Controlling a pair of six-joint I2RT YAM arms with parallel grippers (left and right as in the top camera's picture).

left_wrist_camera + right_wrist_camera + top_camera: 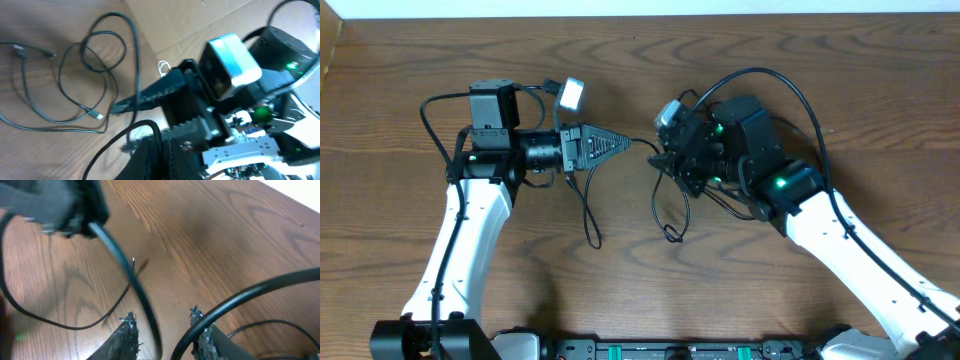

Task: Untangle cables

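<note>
My left gripper (628,146) points right and is shut on a thin black cable (586,205) that hangs down to the table. In the left wrist view its fingers (158,145) pinch that cable (131,131), which arcs out to the left. My right gripper (662,158) sits tip to tip with it. In the right wrist view the right gripper (162,322) stands open, and the taut black cable (131,282) runs between the fingers without being squeezed. More black cables (95,50) lie looped on the wood, with small plug ends (99,116).
A thick black cord (790,90) arches over the right arm and crosses the right wrist view (250,292). A second thin loop (667,222) lies below the right gripper. The table's far edge (640,12) runs along the top.
</note>
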